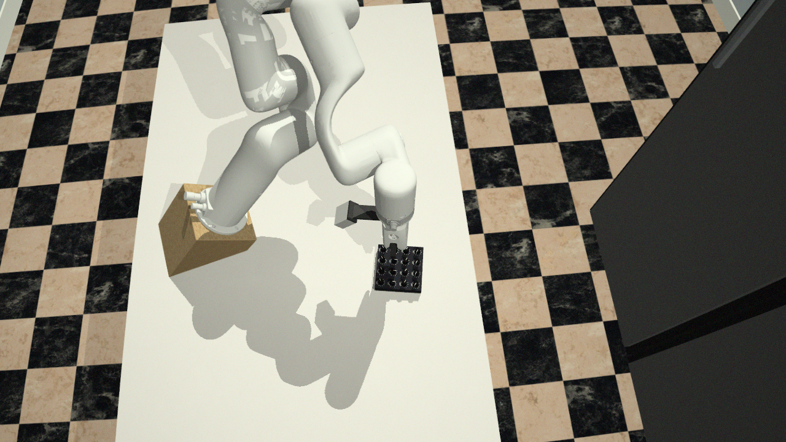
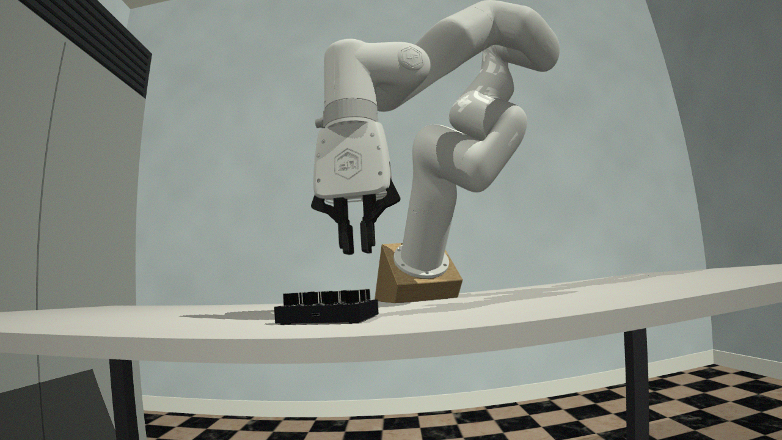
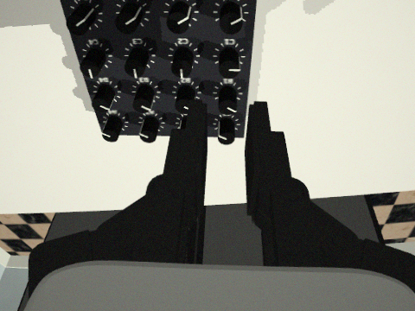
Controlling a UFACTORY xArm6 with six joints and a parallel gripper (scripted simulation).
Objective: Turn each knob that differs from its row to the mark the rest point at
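Note:
The black knob box stands on its feet on the white table, near the right edge. It shows in the side view with a socket on the side facing that camera. My gripper hangs well above the box, over the edge nearest the arm, fingers pointing down. The fingers stand a narrow gap apart with nothing between them. In the wrist view the gripper is over the box's near row, and the box shows its sixteen knobs with white lines. The left finger hides one knob of the near row.
The arm's wooden base block stands left of the box. A tall dark cabinet stands off the table to the right. The table's right edge is close beside the box.

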